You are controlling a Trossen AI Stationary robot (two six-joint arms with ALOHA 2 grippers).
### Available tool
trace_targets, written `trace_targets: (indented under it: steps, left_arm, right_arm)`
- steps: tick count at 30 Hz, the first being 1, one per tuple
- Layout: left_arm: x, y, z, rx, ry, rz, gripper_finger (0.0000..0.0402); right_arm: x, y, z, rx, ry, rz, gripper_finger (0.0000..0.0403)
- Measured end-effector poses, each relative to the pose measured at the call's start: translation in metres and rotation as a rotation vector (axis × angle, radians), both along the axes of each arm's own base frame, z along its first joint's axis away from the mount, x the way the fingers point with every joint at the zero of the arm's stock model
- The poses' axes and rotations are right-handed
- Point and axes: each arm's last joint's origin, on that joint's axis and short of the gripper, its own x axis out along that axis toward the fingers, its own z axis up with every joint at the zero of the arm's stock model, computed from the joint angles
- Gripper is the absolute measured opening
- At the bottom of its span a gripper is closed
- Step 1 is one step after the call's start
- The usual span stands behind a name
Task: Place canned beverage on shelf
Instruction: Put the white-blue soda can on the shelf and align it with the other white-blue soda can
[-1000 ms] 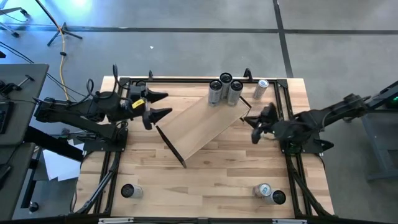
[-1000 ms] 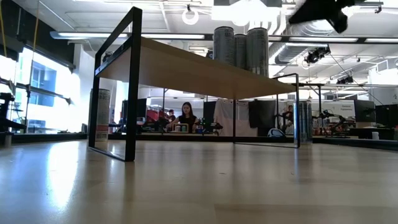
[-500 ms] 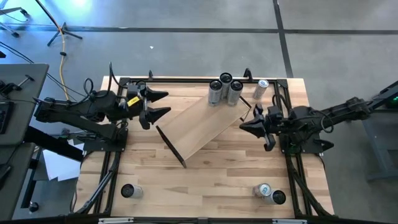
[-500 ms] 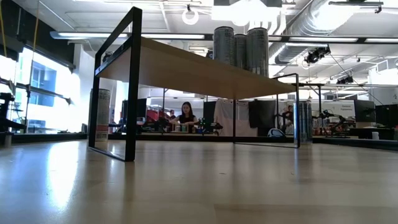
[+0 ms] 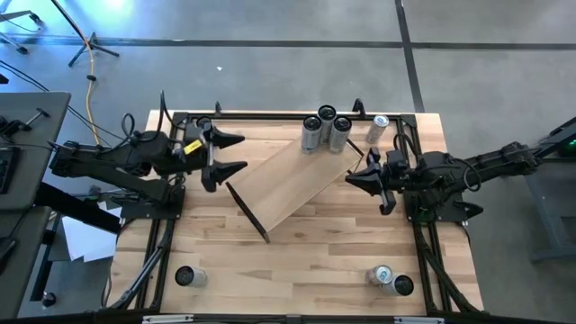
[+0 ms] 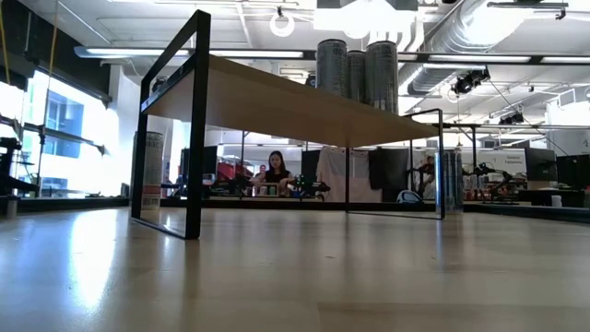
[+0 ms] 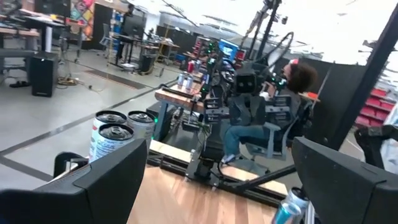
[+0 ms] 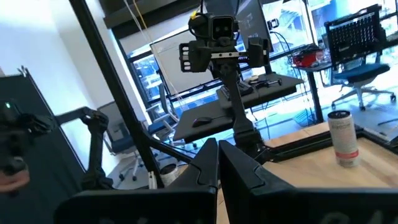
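Observation:
The shelf, a pale board on black end brackets, stands slantwise mid-table on its brackets. Three canned beverages stand upright on its far end and show on top of the board in the low view. My left gripper hovers open beyond the shelf's left end, level and empty; its wrist view looks past its fingers at the cans. My right gripper is shut and empty, level, just off the shelf's right end.
A loose can stands on the table at the far right. One can sits near the front left, two near the front right. A black frame rims the tabletop. People sit in the room beyond the table.
My right gripper has swung up from pointing downward to level, has risen out of the low view's top right corner, and has stayed shut. The shelf and the cans have kept still.

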Motion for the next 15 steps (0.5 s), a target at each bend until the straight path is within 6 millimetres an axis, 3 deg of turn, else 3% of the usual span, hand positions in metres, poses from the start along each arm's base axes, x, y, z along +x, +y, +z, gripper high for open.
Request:
trace_targets:
  steps: [8,15]
  left_arm:
    - [0.0003,-0.0014,-0.0007,0.007,0.007,-0.048,0.037]
    - [0.0003,-0.0019,-0.0005,-0.059,-0.005,-0.062,0.037]
  right_arm:
    - [0.0,-0.0004,0.0,0.114,0.004,-0.001,0.0]
    - [0.0,-0.0014,-0.0001,0.087,0.003,-0.04,0.0]
